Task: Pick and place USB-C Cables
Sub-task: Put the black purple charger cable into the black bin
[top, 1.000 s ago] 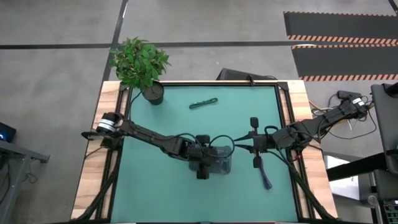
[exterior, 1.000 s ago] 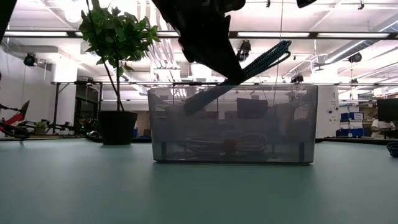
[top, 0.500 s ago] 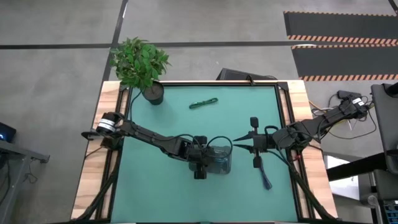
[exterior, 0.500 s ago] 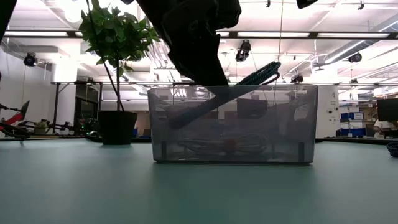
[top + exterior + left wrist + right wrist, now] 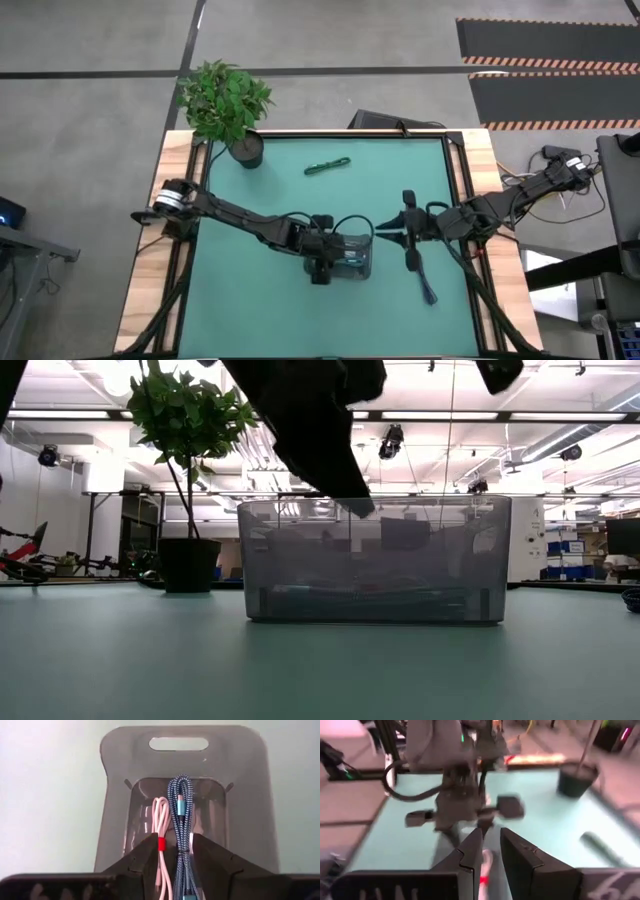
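A grey see-through tray (image 5: 358, 266) (image 5: 470, 560) (image 5: 125, 770) stands mid-table. In it lie the light blue cable (image 5: 181, 805) (image 5: 370, 597) and the white cable with the red band (image 5: 160, 815), side by side on its floor. My left gripper (image 5: 322, 268) (image 5: 175, 845) (image 5: 350, 505) hangs open over the tray's rim, above the two cables. The green cable (image 5: 327, 165) lies near the far edge. The dark navy cable (image 5: 427, 288) (image 5: 632, 598) lies toward the near right. My right gripper (image 5: 383, 238) (image 5: 491, 845) is open, just right of the tray, pointing at it.
A potted plant (image 5: 225, 100) (image 5: 190, 560) stands at the far left corner of the green mat. The left arm (image 5: 240, 218) slants across the mat's left half. Wooden rails (image 5: 150, 250) line both sides of the table. Bare mat lies near the front edge.
My left gripper carried the light blue cable tilted above the tray, sank toward it and let go. The cable now lies flat on the tray floor beside the white one. My right gripper has turned a little, staying in the same place.
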